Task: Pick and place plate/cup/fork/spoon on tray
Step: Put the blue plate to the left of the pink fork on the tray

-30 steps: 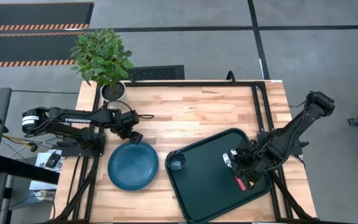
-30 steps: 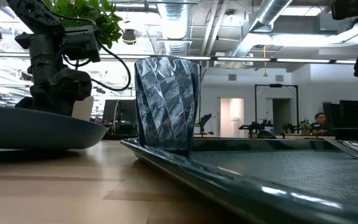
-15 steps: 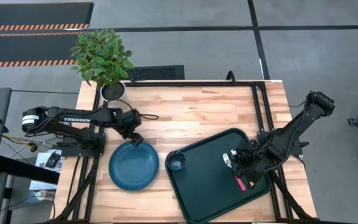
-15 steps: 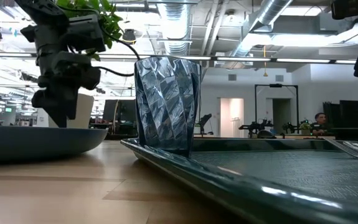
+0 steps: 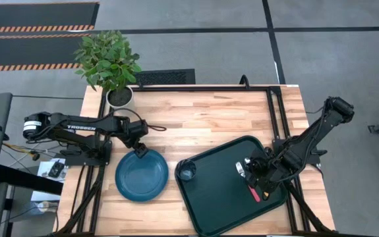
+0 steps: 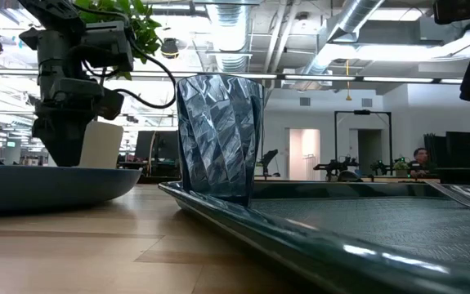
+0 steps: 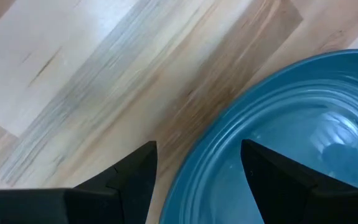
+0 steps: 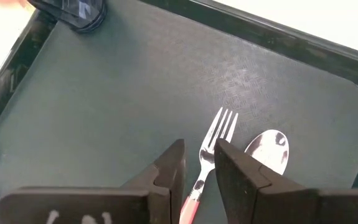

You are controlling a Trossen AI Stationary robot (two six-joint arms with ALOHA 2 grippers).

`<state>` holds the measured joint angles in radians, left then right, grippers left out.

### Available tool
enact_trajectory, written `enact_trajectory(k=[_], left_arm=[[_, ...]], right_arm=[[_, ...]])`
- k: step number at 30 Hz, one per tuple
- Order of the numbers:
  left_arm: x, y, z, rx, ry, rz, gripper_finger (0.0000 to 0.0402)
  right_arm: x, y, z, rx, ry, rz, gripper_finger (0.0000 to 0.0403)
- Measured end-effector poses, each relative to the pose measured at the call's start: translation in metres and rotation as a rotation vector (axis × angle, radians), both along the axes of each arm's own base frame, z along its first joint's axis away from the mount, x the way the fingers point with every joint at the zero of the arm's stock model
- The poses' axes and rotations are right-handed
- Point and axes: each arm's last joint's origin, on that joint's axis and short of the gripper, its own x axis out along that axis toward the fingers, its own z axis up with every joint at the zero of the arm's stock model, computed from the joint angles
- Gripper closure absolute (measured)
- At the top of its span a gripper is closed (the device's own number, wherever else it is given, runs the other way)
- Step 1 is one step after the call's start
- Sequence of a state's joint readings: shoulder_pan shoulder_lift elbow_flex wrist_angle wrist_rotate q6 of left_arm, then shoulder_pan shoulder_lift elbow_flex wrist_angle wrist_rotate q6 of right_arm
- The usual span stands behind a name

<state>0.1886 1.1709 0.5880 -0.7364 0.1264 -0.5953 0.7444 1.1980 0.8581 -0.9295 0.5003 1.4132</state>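
At about the same height as in the earlier frame, the left gripper (image 5: pixel 139 151) straddles the plate's (image 5: pixel 141 176) far rim beside the tray (image 5: pixel 225 207), fingers spread. It should close firmly before lifting; right gripper (image 8: pixel 196 163) hovers part-open over the fork (image 8: pixel 211 149).

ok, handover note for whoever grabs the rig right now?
Left gripper: jaws open astride the far rim of the plate, nothing held.
Right gripper: jaws open over the fork, not gripping it.
Cup, fork and spoon lie on the tray.
Plate sits on the table, left of the tray.
Left to do: grip the plate and move it onto the tray.
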Motion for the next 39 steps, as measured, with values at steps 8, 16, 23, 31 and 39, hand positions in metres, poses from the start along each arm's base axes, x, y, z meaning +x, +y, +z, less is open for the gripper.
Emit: enact_trajectory(k=[8, 16, 23, 31, 39], left_arm=[[-0.008, -0.001, -0.012, 0.001, 0.045, -0.007, 0.0182], [-0.014, -0.002, -0.021, -0.003, 0.075, 0.022, 0.0182], [-0.014, -0.002, -0.021, -0.004, 0.076, 0.037, 0.023], [-0.016, -0.001, -0.021, 0.015, 0.097, 0.131, 0.0388], [-0.017, -0.003, -0.021, -0.034, 0.124, 0.305, 0.0397]], right_arm=[[0.0, 0.0, 0.0, 0.001, 0.0, 0.0, 0.029], [0.0, 0.0, 0.0, 0.001, 0.0, 0.0, 0.029], [0.0, 0.0, 0.0, 0.002, 0.0, -0.001, 0.029], [0.001, 0.001, 0.0, 0.008, -0.006, -0.002, 0.029], [0.002, 0.002, 0.001, 0.014, -0.026, -0.004, 0.029]])
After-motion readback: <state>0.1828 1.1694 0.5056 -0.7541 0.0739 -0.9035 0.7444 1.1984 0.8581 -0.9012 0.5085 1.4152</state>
